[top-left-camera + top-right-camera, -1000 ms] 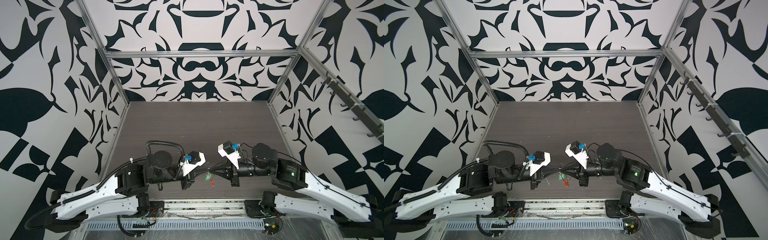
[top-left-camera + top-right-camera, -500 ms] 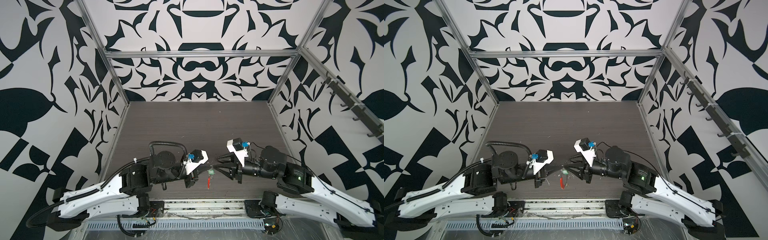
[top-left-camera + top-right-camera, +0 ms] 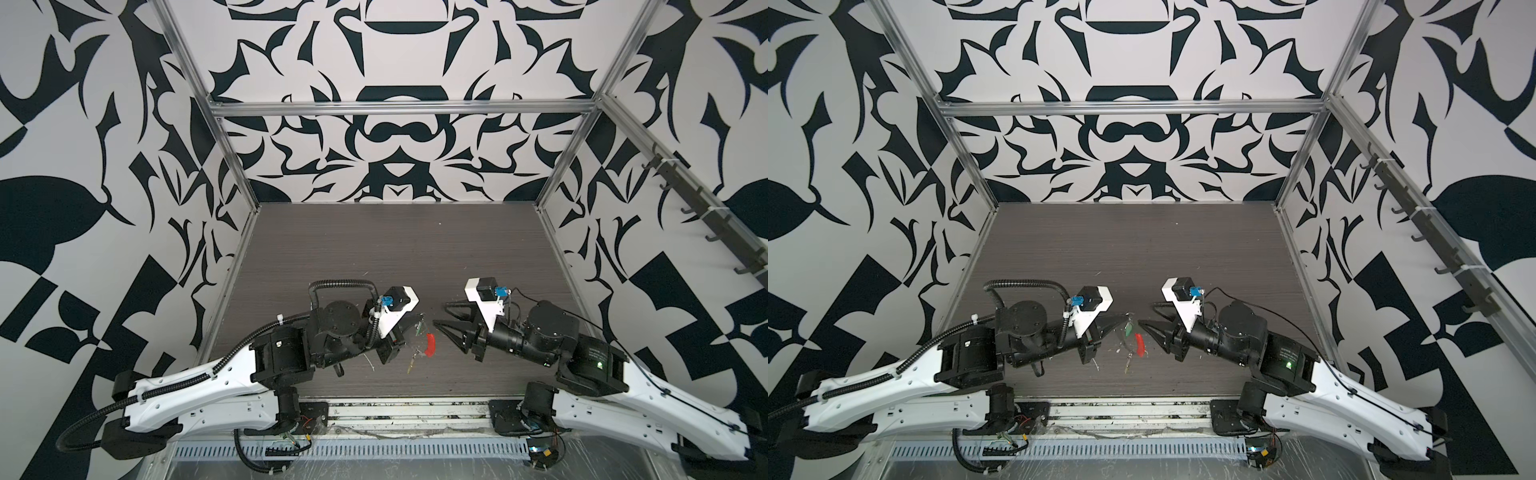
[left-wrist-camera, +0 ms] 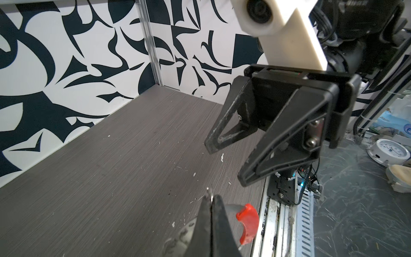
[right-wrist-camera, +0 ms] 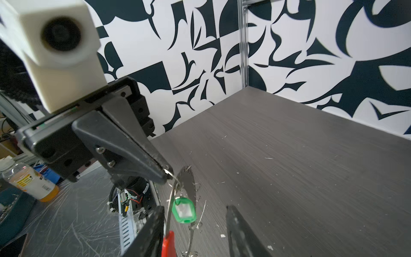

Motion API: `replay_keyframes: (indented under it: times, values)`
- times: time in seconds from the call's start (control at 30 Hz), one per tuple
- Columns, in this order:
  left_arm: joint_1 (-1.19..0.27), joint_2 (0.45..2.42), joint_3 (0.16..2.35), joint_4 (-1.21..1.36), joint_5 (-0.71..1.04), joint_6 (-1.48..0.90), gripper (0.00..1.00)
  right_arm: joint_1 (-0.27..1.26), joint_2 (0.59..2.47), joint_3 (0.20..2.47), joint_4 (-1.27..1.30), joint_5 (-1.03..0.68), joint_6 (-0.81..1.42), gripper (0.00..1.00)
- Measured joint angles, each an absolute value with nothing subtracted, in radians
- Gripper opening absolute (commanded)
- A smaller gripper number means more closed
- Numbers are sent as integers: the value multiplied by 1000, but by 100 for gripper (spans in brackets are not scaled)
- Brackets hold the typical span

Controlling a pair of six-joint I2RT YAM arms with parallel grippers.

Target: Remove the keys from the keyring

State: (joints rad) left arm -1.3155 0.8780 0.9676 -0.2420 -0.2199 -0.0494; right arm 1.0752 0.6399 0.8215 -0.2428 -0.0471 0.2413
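My left gripper (image 3: 420,316) (image 3: 1126,318) (image 4: 210,198) is shut on the thin grey wire of the keyring (image 5: 170,201), which hangs free below its tips. The ring's red plastic section (image 3: 432,345) (image 3: 1140,345) (image 4: 248,222) faces the right arm. One of the keys, with a green tag (image 5: 184,210) (image 3: 1128,329), dangles on the wire just under the grip. Another with a yellowish tag (image 3: 411,365) hangs lowest, well above the table. My right gripper (image 3: 440,314) (image 3: 1146,314) (image 5: 194,208) stands open just right of the ring. It holds nothing, and the green tag shows between its fingers.
The dark wood-grain table (image 3: 395,257) carries white flecks and scratches. Patterned walls close in three sides. An aluminium rail (image 3: 407,409) runs along the front edge. Beyond it are a bottle of orange liquid (image 5: 31,182) and a round dial (image 4: 388,151).
My right gripper has opened, let go of the ring and pulled back to the right. The left gripper stayed shut and now holds the hanging keyring alone, slightly further from the front edge.
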Motion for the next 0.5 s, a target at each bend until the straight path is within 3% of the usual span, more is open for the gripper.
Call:
replay_keyframes:
  times: [0.5]
  values:
    - [-1316,779,851,-114,-228,-23,0,1075,724,784,-239,-97,154,53]
